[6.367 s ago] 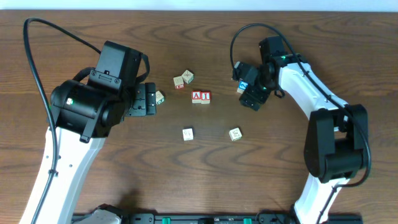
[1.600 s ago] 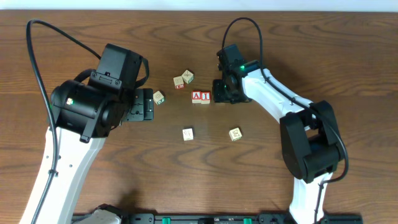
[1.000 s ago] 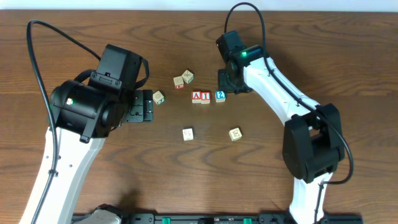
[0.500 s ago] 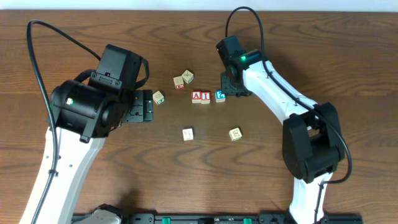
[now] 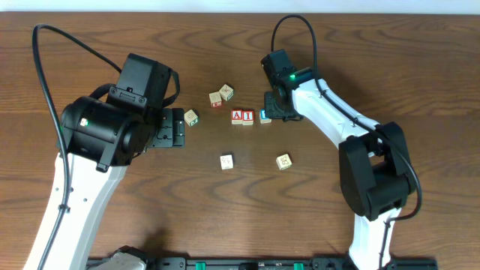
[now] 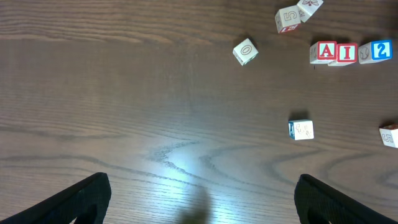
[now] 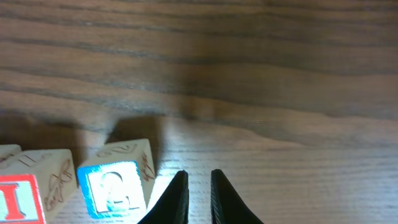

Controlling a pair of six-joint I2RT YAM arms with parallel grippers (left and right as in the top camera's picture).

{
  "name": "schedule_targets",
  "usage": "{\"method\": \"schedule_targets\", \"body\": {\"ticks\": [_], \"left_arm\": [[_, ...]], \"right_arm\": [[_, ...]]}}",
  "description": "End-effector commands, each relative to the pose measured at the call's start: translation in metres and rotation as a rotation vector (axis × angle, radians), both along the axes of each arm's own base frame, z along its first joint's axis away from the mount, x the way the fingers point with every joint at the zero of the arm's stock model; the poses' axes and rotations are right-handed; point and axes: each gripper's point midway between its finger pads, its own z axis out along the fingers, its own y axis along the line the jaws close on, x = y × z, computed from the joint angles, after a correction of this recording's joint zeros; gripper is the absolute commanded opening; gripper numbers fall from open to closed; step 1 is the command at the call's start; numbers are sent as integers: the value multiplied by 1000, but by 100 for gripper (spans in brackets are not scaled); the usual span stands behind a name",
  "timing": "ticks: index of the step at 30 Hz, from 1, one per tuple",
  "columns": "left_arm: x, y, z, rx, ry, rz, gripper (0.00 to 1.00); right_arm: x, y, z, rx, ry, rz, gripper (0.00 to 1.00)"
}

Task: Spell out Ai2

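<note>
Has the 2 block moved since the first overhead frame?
Yes. The 2 block shifted left in the overhead view, from well right of the I block to close beside it.

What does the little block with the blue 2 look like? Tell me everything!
The 2 block is a small pale wooden cube. Its top face is blue with a pale 2; its sides show faint line drawings. It sits flat on the table, ending the row after the red A block and I block, turned slightly askew. The right gripper is close beside it, not holding it.
</note>
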Motion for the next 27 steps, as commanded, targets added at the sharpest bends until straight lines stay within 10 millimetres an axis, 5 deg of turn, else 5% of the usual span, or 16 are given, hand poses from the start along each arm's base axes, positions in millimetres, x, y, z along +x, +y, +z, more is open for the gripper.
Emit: {"method": "schedule_targets", "body": {"ticks": [1,27], "left_arm": [[-2,4,2,12,-9,11,95],[-2,4,2,12,-10,11,95]], "right_arm": [[-6,6,-2,7,2,6,13],[-7,19,-4,20,-17,32,24]]}}
